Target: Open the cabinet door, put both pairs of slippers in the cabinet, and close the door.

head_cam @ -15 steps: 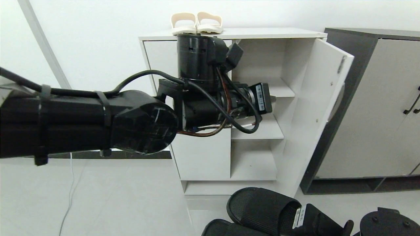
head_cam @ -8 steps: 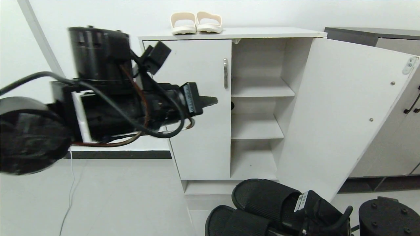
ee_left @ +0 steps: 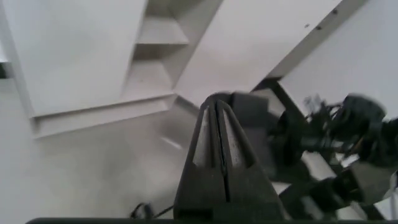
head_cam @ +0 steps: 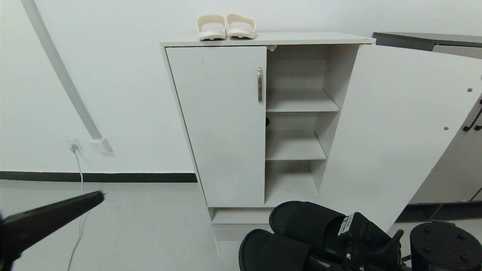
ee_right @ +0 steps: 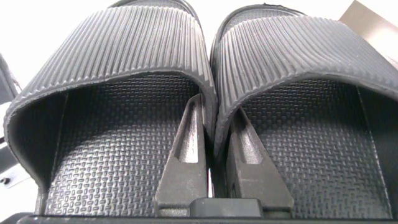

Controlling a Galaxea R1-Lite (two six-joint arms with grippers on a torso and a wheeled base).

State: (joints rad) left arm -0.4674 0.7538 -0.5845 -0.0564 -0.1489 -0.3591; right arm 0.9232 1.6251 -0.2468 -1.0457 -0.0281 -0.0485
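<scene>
The white cabinet (head_cam: 216,124) has its left door shut and its right door (head_cam: 395,131) swung wide open, baring three shelves (head_cam: 293,145). A cream pair of slippers (head_cam: 226,27) sits on the cabinet top. Low in front of the cabinet, a black pair of slippers (head_cam: 297,235) hangs in my right gripper (ee_right: 217,111). One finger sits inside each slipper, pinching the two inner strap walls together (ee_right: 214,81). My left gripper (head_cam: 98,195) is far left, low over the floor, shut and holding nothing; its fingers (ee_left: 211,124) meet.
A grey cabinet (head_cam: 425,39) stands to the right, partly behind the open door. A wall socket with a hanging cable (head_cam: 75,146) is at the left. Bare grey floor (head_cam: 150,226) lies left of the white cabinet.
My left arm has pulled away from the cabinet front, going left and down to the lower left. The right door has swung further open. The black slippers stay held low.
</scene>
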